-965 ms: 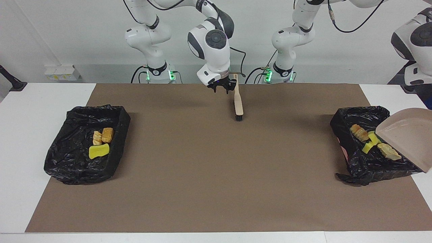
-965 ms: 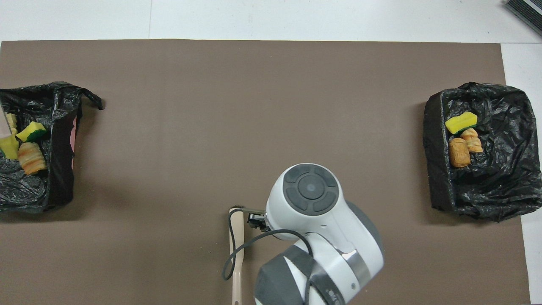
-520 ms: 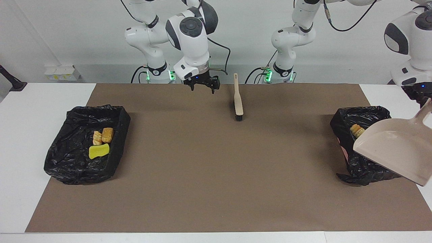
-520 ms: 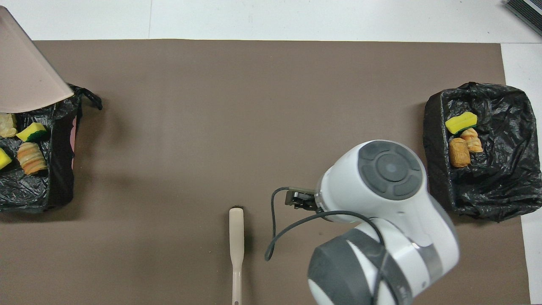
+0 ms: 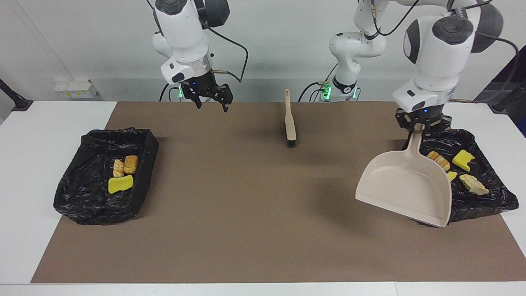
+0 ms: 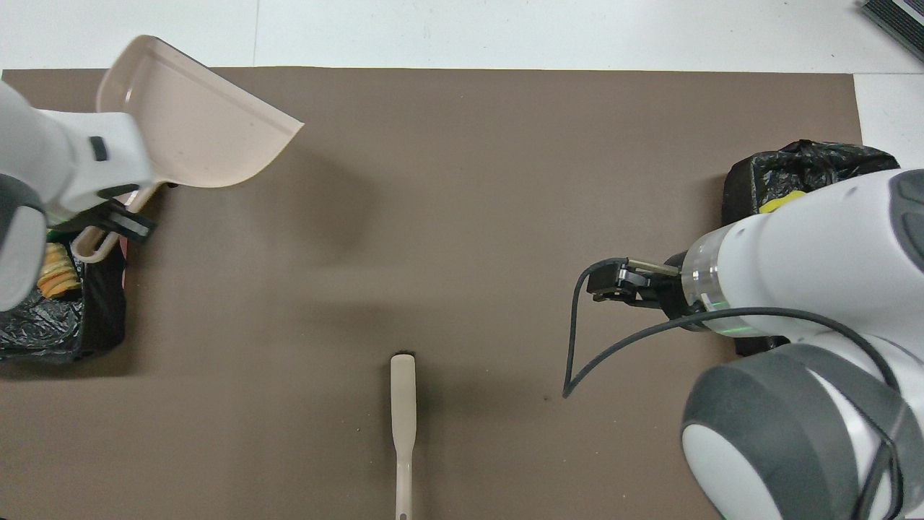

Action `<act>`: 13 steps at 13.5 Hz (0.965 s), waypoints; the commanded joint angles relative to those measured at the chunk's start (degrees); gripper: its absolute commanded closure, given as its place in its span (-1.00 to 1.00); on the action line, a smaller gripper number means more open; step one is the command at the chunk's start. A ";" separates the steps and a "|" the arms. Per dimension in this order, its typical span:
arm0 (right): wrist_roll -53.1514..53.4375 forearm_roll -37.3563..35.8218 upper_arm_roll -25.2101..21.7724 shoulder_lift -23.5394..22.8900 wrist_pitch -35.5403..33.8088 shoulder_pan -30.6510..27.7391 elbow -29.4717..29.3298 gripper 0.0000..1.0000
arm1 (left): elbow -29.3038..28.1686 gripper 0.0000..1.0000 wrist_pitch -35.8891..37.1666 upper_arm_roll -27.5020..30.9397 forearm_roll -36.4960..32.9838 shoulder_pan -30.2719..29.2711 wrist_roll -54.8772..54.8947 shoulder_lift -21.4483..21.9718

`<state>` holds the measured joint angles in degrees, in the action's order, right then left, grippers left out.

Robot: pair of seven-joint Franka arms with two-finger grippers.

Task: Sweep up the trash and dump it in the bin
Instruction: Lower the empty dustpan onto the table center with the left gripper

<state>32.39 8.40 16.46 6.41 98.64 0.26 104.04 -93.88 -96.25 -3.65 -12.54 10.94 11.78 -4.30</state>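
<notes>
Brown mat (image 5: pixel 246 205) on white table (image 5: pixel 37 172)

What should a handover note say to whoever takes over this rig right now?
Left tool: shut on the dustpan handle, pan empty, in the air beside the bin at the left arm's end.
Right tool: open, empty, raised over the mat.
Brush: lying on the mat, not held.
Trash: three pieces in the bin at the right arm's end, four in the other.
Done: none seen on the mat.
Left: probably only setting the dustpan down.
</notes>
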 commanded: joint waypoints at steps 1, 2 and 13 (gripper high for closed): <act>-2.58 -2.93 -0.02 -0.78 -1.61 -0.79 -2.08 -1.00 | -5.60 1.00 -2.08 1.28 5.74 9.59 -16.97 0.97; -5.03 -6.09 0.15 -1.48 -1.96 -0.88 -4.96 -1.00 | -7.53 1.00 -6.71 1.19 8.47 11.80 -24.80 0.44; -9.10 -13.76 0.15 -8.78 -9.96 -1.23 -19.84 -1.00 | -13.61 1.00 -30.47 0.84 14.03 24.03 -40.52 -10.90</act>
<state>24.60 -4.20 15.96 -1.49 89.80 -0.46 85.90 -104.11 -123.24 -3.91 0.24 32.90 -29.50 -17.31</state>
